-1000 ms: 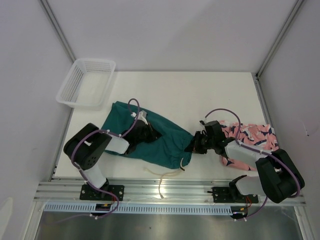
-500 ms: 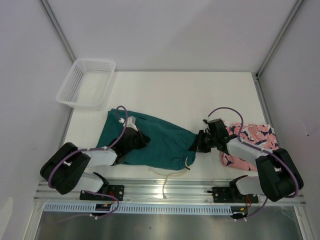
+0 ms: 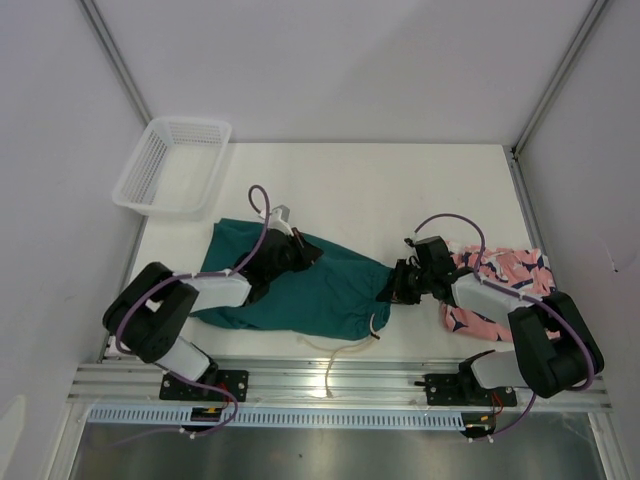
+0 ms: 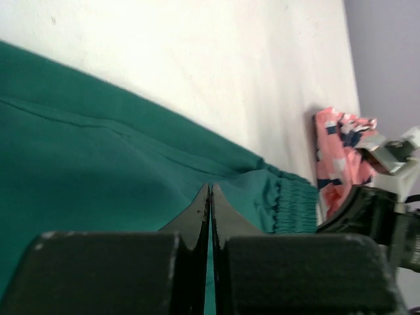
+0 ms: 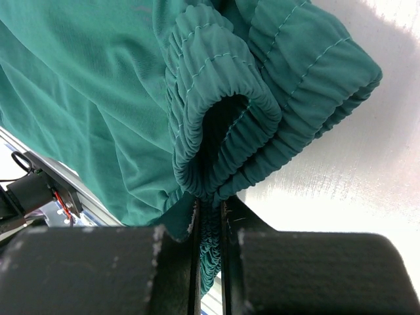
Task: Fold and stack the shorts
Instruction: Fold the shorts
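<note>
Teal shorts (image 3: 320, 290) held btwn both arms along the near edge

Risk imo: right gripper (image 3: 397, 284) is clamped on just the bunched waistband (image 5: 223, 125), so one tug prob slips it or folds lopsided. Both forearms lie low, reaching inward. Left gripper (image 3: 297, 252) is squeezed shut on the leg end, cant tell if it's got cloth. Pink shorts (image 3: 505, 272) sit crumpled by the right edge.

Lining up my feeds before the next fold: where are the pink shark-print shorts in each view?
Top external: pink shorts in the lower right of the picture.
Left wrist: at the right edge.
Right wrist: not in it.
Shared landmark: teal shorts' gathered waistband, in all three.
</note>
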